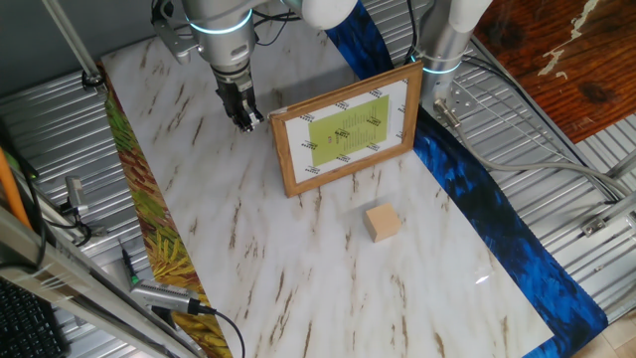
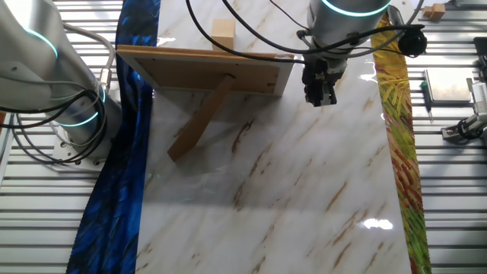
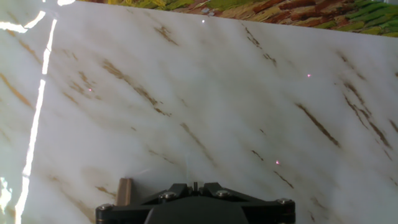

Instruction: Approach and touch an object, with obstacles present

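your gripper (image 1: 245,121) hangs beside the framed picture's (image 1: 345,134) left end, its fingers apparently pressed together and empty, though the view is small. the small wooden cube (image 1: 382,222) sits on the marble table (image 1: 298,278) in front of the picture, well apart from the gripper. it looks light, stiff and easily nudged, so touch its top face gently.

Glossy marble-look table (image 1: 298,249), matt wooden cube (image 1: 382,222), wood-framed picture (image 1: 345,129).
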Available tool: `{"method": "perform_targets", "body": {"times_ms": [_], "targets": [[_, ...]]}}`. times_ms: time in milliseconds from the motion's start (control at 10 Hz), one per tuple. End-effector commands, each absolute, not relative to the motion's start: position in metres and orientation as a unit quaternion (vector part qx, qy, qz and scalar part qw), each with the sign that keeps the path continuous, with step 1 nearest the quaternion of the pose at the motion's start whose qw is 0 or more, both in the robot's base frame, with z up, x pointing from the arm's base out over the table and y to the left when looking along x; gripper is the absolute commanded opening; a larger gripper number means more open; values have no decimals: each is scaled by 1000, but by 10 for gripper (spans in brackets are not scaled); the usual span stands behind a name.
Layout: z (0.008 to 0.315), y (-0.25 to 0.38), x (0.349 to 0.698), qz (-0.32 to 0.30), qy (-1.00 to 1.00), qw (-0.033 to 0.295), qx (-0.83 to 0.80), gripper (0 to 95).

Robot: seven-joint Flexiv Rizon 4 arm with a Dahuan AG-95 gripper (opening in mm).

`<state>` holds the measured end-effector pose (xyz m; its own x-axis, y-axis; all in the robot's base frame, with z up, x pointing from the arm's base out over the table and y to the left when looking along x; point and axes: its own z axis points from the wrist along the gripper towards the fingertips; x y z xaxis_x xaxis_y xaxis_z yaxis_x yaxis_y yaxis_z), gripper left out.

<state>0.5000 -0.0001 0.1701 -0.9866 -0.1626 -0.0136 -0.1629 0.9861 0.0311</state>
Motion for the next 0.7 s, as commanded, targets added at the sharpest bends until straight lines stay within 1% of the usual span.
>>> {"method": "perform_targets", "body": {"times_ms": [100,700], "targets": [[170,0,500,16,996,5,-86,0],[170,0,500,16,993,6,-115,0]]}}
